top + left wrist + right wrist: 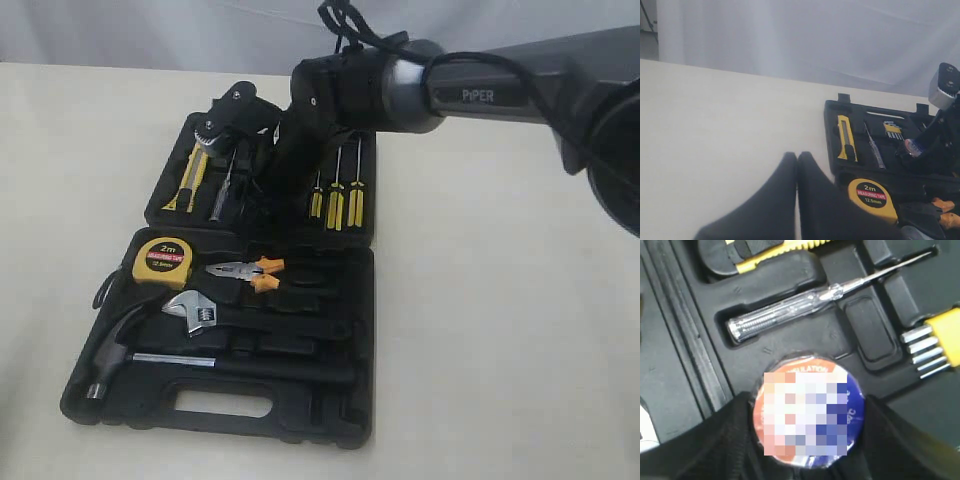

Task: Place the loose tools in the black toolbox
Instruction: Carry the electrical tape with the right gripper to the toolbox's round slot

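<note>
- The right tool pinches the tape roll, one finger on each side of it.
- The roll sits right under this tool, over the far half of the open toolbox. I cannot tell if the roll touches the box.
- Just past the roll from this tool lies a clear screwdriver in its slot.
- The knife lies in the same half, a bit further from the right tool than the clear screwdriver.
- Three yellow screwdrivers lie in that half too, on the other side of the right tool from the knife.
- The left tool is pressed together and holds nothing. It hangs over the bare surface.
- The tape measure is well away from the left tool, in the near half of the box.
- The pliers lie in the same half as the tape measure, further from the left tool.
- The wrench and hammer also lie in that near half.
</note>
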### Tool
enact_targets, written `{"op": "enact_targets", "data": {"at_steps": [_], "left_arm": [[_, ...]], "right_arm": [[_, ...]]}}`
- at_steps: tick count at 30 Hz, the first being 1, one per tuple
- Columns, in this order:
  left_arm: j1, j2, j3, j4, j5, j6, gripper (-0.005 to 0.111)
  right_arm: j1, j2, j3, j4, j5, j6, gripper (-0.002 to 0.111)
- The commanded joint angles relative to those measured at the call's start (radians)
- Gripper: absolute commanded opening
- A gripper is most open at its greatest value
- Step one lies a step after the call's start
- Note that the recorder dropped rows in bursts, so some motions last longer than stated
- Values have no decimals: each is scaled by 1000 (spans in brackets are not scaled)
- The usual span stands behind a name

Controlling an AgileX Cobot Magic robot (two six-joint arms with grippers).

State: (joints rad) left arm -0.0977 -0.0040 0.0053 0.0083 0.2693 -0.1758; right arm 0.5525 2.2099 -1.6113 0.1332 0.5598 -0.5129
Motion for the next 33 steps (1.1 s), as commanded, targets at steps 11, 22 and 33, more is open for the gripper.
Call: {"op": "enact_targets", "data": {"at_steps": [11, 22, 33], "left_arm": [[-6, 4, -5, -8, 3, 0, 0], [-6, 4, -5, -8, 3, 0, 0], [-6, 4, -5, -8, 3, 0, 0]], "right_arm": [[1, 16, -6, -14, 25, 53, 69], [1, -2, -6, -30, 31, 90, 72], [1, -64, -86, -26, 113, 87, 51]]}}
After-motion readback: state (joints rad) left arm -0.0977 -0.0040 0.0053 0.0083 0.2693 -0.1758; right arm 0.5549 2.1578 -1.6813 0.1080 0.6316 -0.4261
